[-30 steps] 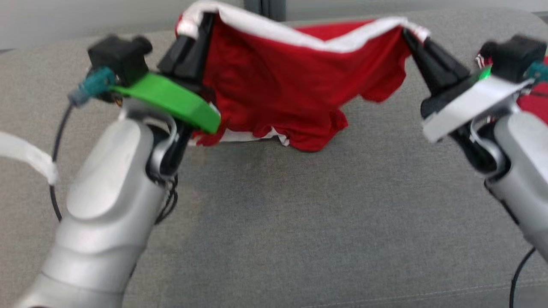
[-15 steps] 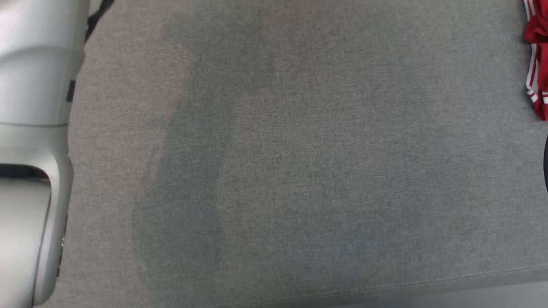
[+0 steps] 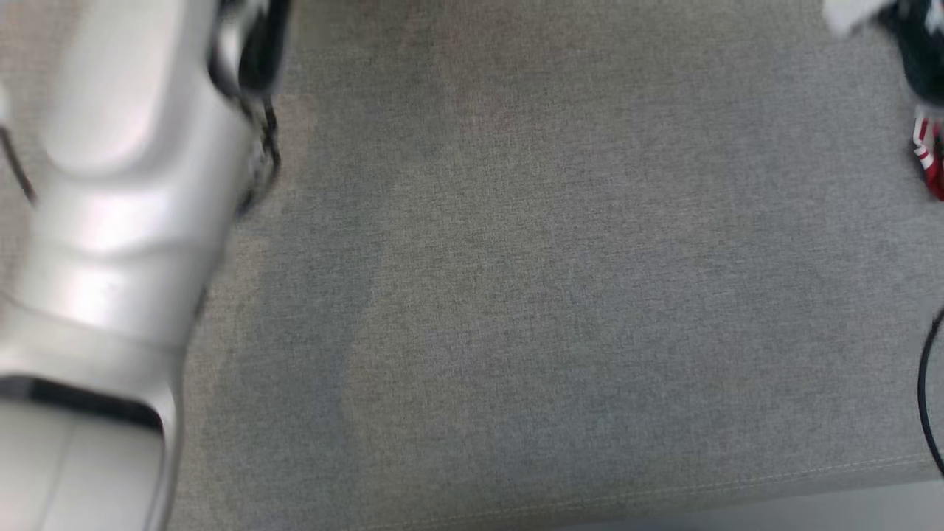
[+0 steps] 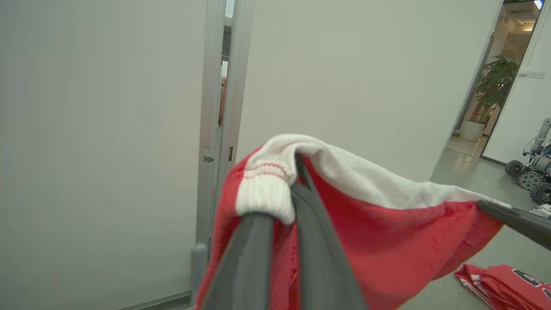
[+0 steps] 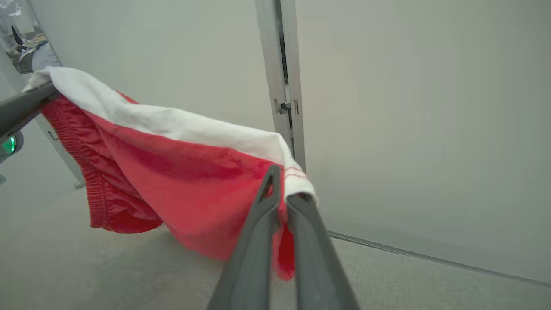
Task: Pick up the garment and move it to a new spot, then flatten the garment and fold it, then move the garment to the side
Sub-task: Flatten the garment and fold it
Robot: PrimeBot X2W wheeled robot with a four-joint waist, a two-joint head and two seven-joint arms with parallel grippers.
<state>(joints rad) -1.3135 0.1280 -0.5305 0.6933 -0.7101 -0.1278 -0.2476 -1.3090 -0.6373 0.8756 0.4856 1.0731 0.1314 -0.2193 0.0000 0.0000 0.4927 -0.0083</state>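
The garment (image 4: 379, 241) is a pair of red shorts with a white side stripe. It hangs stretched in the air between my two grippers. In the left wrist view my left gripper (image 4: 287, 189) is shut on one end of the stripe, and the right gripper's dark finger (image 4: 514, 220) holds the far end. In the right wrist view my right gripper (image 5: 284, 186) is shut on the stripe's other end. The garment (image 5: 181, 172) sags from there toward the left gripper's finger (image 5: 23, 107). Its lower hem dangles just above the grey cushion (image 5: 107, 267).
The head view looks down on the wide grey cushion (image 3: 553, 295), with my pale left forearm (image 3: 110, 184) at the left. Another red garment with white stripes (image 3: 928, 158) lies at the right edge and also shows as a folded red garment (image 4: 503, 284). Pale walls and a door frame (image 5: 284, 86) stand behind.
The head camera has tipped down from the raised garment onto the bare cushion. Since half a second ago the picture has shifted again, and more of the left forearm fills its left side.
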